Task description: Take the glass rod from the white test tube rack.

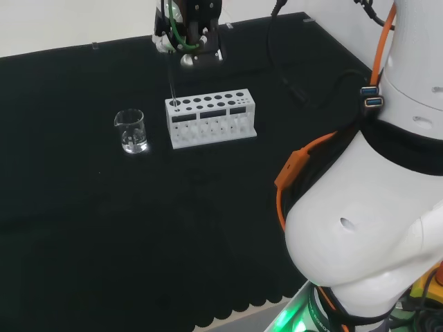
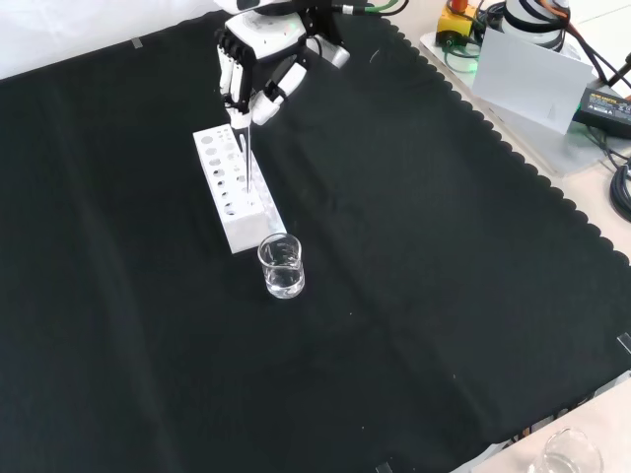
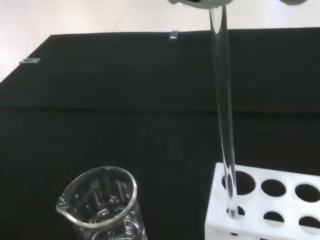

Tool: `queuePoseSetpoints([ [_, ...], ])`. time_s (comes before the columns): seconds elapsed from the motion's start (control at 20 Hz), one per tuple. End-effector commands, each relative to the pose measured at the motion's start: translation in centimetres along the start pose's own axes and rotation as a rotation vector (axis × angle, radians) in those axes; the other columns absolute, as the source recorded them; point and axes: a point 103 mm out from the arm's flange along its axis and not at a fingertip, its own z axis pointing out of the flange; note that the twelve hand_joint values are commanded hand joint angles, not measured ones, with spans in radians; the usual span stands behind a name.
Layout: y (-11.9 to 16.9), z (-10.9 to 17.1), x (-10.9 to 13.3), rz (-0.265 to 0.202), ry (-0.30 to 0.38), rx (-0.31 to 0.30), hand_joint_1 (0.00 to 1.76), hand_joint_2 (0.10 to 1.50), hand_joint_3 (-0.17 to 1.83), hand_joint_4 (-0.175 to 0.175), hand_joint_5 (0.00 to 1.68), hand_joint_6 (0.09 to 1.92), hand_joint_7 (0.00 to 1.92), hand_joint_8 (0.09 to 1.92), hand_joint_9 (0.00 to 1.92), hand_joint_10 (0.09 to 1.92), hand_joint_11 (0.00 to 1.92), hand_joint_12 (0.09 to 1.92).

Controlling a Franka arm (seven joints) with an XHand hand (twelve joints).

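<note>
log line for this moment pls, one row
phase: lifting out | hand: shut on glass rod | rod tip in corner hole of white test tube rack | beaker beside rack, untouched

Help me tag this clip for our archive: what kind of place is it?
Probably a robotics lab set up as a chemistry bench: a white test tube rack and glass beaker on black cloth, and a robot hand holding a glass rod.

Even, bright overhead lighting is recorded; faint shadows are absorbed by the matte black bench cloth (image 2: 414,296). In the wrist view, the white hand part (image 3: 200,3) is blurred.
</note>
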Motion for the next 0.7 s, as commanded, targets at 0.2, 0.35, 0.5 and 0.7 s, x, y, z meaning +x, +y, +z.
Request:
queuePoseSetpoints([
  [0.2, -2.6, -4.4, -0.6, 0.035, -0.055, 0.017, 1.43, 1.06, -0.17, -0.175, 1.33, 0.09, 1.21, 0.73, 1.42, 0.64, 1.55, 0.53],
  [0.35, -3.6, -5.8, -0.6, 0.043, -0.058, 0.013, 1.43, 1.06, -0.17, -0.175, 1.33, 0.09, 1.21, 0.74, 1.41, 0.65, 1.55, 0.53],
  [0.5, -4.3, -6.9, -0.4, 0.047, -0.057, 0.001, 1.43, 1.06, -0.17, -0.175, 1.33, 0.09, 1.21, 0.74, 1.41, 0.66, 1.55, 0.53],
  [0.7, -5.2, -7.9, 0.1, 0.047, -0.051, -0.015, 1.43, 1.06, -0.17, -0.175, 1.33, 0.09, 1.20, 0.75, 1.40, 0.67, 1.55, 0.53],
])
